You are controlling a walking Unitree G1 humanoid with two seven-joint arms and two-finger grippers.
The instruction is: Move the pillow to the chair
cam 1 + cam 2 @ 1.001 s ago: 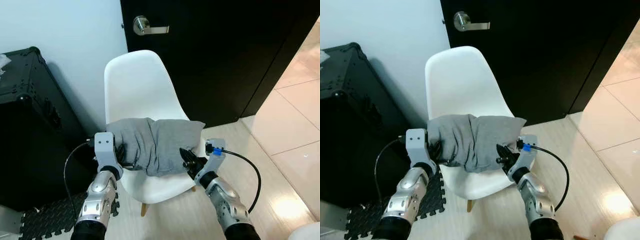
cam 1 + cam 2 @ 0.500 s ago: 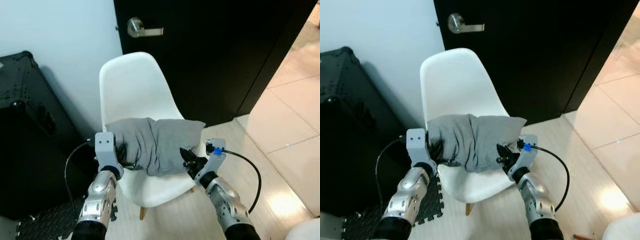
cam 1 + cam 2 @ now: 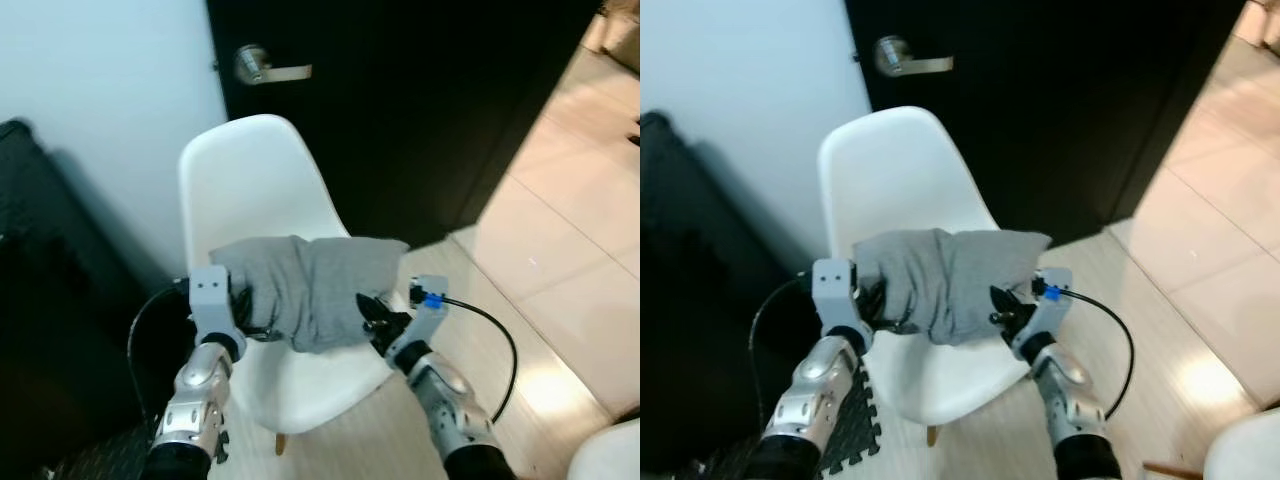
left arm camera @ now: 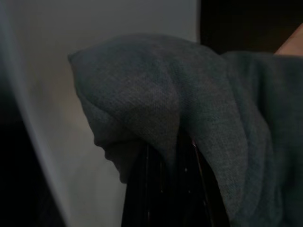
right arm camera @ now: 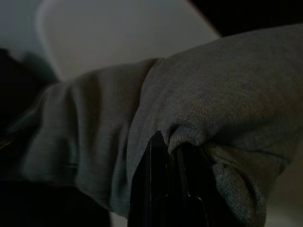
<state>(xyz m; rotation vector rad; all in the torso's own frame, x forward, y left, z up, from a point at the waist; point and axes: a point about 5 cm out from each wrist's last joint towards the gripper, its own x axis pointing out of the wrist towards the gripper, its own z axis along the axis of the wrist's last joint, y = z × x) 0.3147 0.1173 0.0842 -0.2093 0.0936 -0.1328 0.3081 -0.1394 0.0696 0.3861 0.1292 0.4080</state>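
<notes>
Pillow [image 3: 305, 288] still over chair [image 3: 250, 190] seat as before, left gripper [image 3: 243, 318] and right gripper [image 3: 374, 318] jaws clamped on it

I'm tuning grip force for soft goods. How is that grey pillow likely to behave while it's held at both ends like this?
The pillow is probably floppy: its cloth bunches and folds over the left gripper and right gripper. It looks light for its bulk, since pinches at the two ends carry it above the chair. The woven cover seems unlikely to slip.
</notes>
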